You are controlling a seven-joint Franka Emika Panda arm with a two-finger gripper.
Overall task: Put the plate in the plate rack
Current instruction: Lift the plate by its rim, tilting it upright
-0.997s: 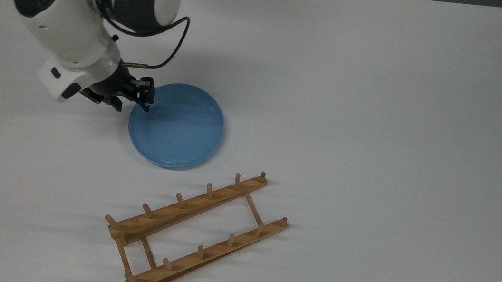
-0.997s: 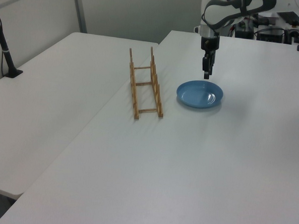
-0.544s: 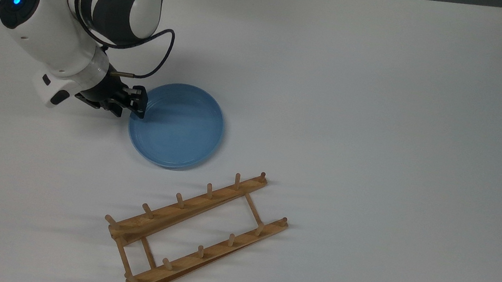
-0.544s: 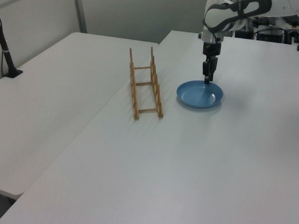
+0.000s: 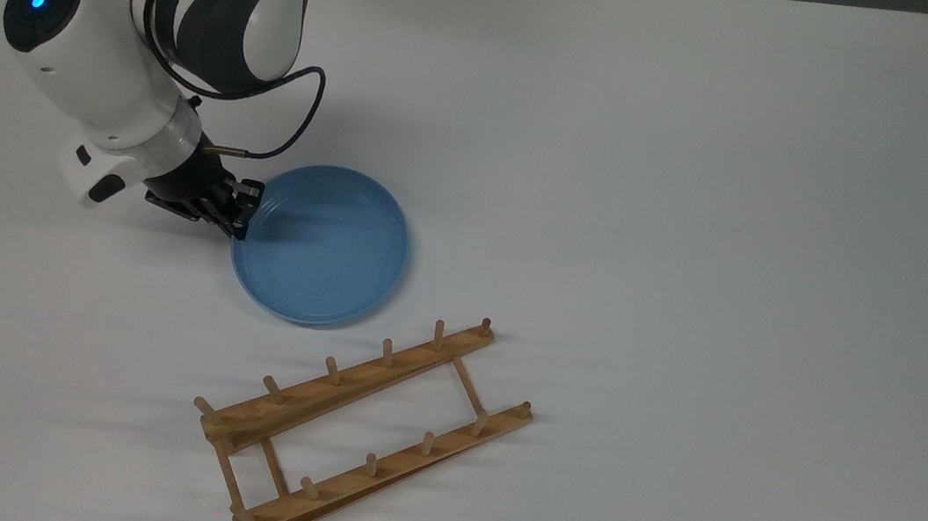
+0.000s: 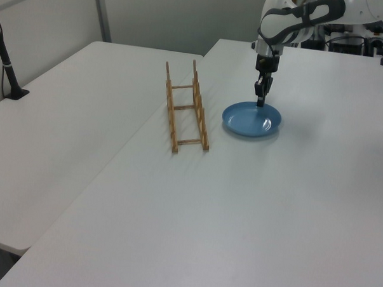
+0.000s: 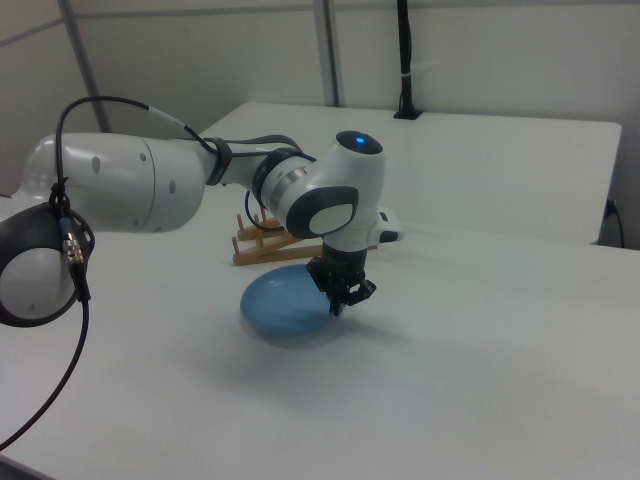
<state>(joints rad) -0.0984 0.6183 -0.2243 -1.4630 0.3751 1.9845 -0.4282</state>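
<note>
The plate [image 5: 324, 248] lies on the white table [image 5: 702, 192], just beside the plate rack [image 5: 359, 433] but not touching it; the rack's slots hold nothing. The gripper [image 5: 238, 211] is down at the plate's rim on the top view's left. The right view shows the fingers straddling that edge, but I cannot tell if they have pinched it yet. This looks like the grasp step. Next move likely calls for a firm pinch on the rim, lifting, tipping the plate upright, then lowering it between two pegs.
</note>
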